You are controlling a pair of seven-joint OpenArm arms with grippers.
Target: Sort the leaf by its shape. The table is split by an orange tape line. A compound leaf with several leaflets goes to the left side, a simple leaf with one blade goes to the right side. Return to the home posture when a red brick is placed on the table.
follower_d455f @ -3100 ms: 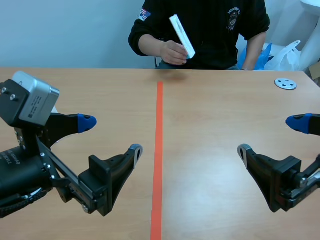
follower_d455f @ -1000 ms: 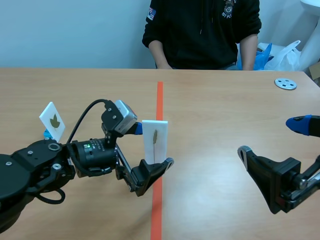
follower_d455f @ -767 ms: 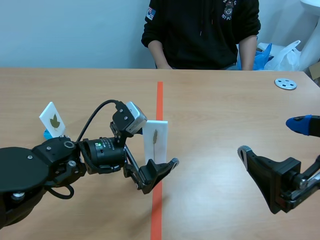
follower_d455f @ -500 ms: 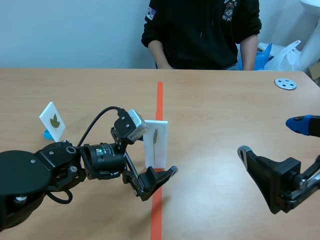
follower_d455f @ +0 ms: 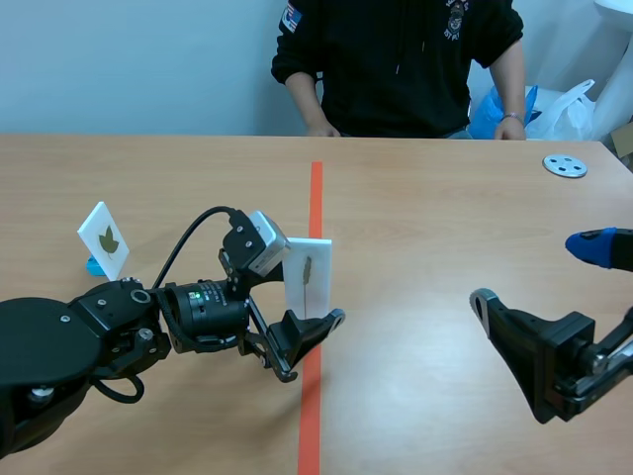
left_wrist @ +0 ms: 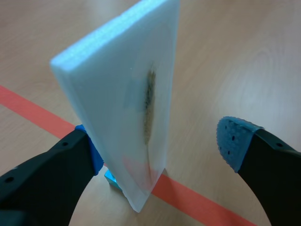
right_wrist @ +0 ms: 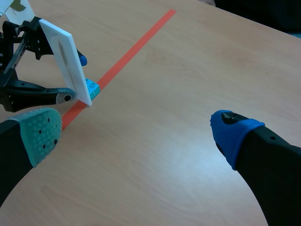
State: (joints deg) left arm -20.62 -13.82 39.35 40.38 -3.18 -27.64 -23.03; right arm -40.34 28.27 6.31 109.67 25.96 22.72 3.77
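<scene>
The left pincer is straddling the card, jaws apart, one pad just beside its back. The card is standing upright on the tape line, showing one narrow leaf. Close squarely across both faces to avoid tipping it. The right pincer is hanging spread.

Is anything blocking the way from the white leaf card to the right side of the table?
Nothing visible does. The white card stands on the orange tape line, inside the open left gripper. The right gripper hangs open well to the right, and a grey disc lies near the far edge.
</scene>
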